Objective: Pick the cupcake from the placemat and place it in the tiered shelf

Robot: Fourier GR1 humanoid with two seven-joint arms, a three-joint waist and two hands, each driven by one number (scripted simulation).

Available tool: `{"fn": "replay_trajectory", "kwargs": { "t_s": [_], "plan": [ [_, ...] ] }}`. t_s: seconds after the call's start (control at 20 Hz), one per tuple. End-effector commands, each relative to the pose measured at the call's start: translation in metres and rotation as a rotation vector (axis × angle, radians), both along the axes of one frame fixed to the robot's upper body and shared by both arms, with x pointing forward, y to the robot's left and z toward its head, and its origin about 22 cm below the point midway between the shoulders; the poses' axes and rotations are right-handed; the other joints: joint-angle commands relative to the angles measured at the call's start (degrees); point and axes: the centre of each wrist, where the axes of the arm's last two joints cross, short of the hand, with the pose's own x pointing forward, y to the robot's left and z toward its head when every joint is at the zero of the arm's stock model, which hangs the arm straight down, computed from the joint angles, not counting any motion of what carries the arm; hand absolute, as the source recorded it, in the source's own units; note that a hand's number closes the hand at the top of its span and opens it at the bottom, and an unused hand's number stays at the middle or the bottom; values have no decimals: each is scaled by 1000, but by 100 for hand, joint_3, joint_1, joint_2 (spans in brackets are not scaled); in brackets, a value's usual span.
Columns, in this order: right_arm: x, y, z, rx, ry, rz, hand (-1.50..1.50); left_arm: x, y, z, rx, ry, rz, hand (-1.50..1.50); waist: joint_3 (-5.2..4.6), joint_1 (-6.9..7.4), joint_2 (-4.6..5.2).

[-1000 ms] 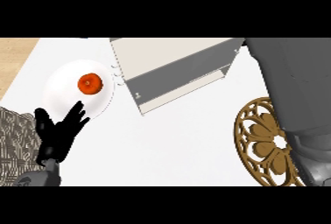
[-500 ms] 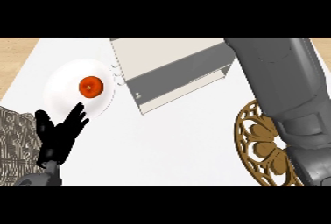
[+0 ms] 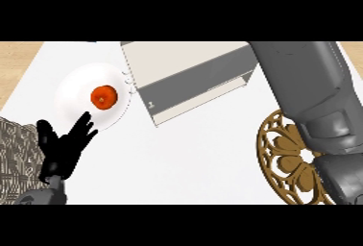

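The cream and grey tiered shelf point(image 3: 188, 72) stands at the back centre of the white counter. A round brown openwork placemat point(image 3: 280, 146) lies at the right, partly under my grey right forearm point(image 3: 312, 91). That forearm runs from the lower right up past the top edge, and its hand is out of sight. No cupcake shows; the arm covers part of the placemat. My left hand point(image 3: 64, 151) rests open at the lower left, fingers pointing up toward a plate.
A white plate point(image 3: 74, 93) holding a round orange-red fruit point(image 3: 104, 96) sits left of the shelf, just beyond my left fingertips. A woven grey-brown mat point(image 3: 14, 149) lies at the left edge. Bare counter stretches between the left hand and the placemat.
My right forearm has swung in from the right edge and now covers the shelf's right side and more of the placemat. The left hand has stayed put.
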Motion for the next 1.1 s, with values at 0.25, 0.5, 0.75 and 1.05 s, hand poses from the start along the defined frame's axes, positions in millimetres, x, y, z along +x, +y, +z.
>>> {"fn": "replay_trajectory", "kwargs": {
  "t_s": [0.25, 0.5, 0.75, 1.05],
  "plan": [
    [11, -7, -1, 156, 42, -59, 150, -1, 6, -6, 12, 19, 7, 0, -14, 29, 25],
    [10, -3, 15, 299, 99, -76, -150, 12, 5, 6, 3, 20, -15, 0, -14, 14, 23],
    [15, -20, 18, 490, 172, -37, -150, 16, 6, 3, 2, 20, -2, 0, -13, -36, 19],
    [12, -46, 49, 711, 167, -91, -150, -3, 13, 4, 11, 5, 13, 0, -10, -1, -13]
  ]
}}
